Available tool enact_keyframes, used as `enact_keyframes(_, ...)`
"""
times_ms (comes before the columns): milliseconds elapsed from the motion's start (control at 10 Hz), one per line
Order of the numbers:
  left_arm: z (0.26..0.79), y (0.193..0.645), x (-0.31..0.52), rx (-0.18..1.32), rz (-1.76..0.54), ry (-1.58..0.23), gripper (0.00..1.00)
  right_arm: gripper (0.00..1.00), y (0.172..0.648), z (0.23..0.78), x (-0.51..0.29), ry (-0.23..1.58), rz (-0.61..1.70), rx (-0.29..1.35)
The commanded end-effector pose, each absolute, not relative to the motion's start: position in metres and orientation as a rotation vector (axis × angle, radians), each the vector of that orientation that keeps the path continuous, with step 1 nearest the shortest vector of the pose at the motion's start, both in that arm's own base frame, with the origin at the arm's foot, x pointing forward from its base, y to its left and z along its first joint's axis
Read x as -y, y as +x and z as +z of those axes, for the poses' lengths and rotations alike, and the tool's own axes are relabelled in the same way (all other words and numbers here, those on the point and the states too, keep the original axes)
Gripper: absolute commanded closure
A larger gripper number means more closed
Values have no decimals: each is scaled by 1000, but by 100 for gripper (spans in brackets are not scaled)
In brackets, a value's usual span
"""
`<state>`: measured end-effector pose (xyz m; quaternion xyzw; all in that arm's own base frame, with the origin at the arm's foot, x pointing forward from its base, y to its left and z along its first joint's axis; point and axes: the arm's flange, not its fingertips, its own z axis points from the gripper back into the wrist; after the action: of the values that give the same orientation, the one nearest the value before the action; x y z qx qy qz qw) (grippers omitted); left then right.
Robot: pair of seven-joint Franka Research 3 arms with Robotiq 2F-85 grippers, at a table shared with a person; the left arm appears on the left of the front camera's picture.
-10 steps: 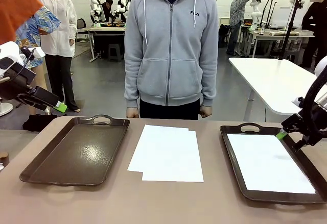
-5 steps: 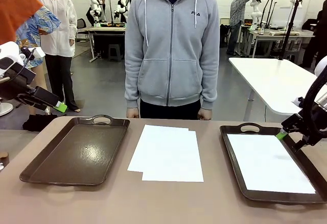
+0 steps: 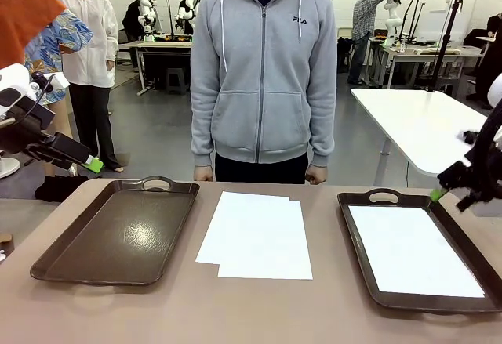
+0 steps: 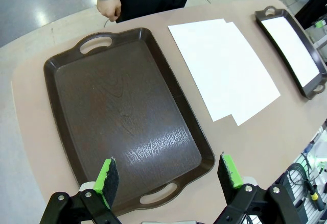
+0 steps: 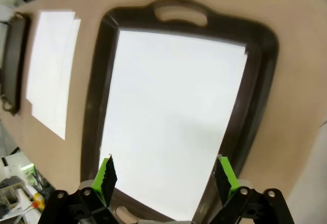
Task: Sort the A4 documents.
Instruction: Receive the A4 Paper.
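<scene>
Two overlapping A4 documents [image 3: 255, 234] lie in the middle of the table between two dark brown trays. The left tray [image 3: 118, 234] holds nothing. More than one white sheet [image 3: 412, 250] lies flat in the right tray [image 3: 384, 197]. My left gripper [image 3: 92, 164] hovers open off the table's left corner, looking down on the left tray [image 4: 117, 117] and the stacked sheets [image 4: 225, 66]. Above the right tray's far right edge, my right gripper [image 3: 437, 193] stands open. Its own view shows the sheets [image 5: 173, 117] in that tray [image 5: 179, 9] below empty jaws.
A person in a grey hoodie [image 3: 263, 77] stands at the far edge, hands [image 3: 315, 174] down by the table. A second white table [image 3: 423, 124] stands behind on the right. Bare tabletop [image 3: 235, 313] runs along the near edge.
My right gripper has lifted and drawn back to the right, off the right tray's rim. The left arm, the sheets and the trays have not moved.
</scene>
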<state>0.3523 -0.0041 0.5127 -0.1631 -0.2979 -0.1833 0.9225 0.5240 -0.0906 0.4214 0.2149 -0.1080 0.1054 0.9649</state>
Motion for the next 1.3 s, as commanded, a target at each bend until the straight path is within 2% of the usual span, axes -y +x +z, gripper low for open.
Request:
enact_keyframes(0,511,353,3,610,-376,-345,0,0,491,459,62,338,316,421)
enact_keyframes(200,511,353,3,610,-376,-345,0,0,486,489,34,377,506,532)
enact_keyframes(500,511,353,3,610,-376,-345,0,0,470,515,-4,539,828,659)
enact_keyframes(800,511,353,3,610,-376,-345,0,0,446,526,-7,574,888,682)
enact_keyframes(1200,511,353,3,610,-376,-345,0,0,422,532,6,611,884,594)
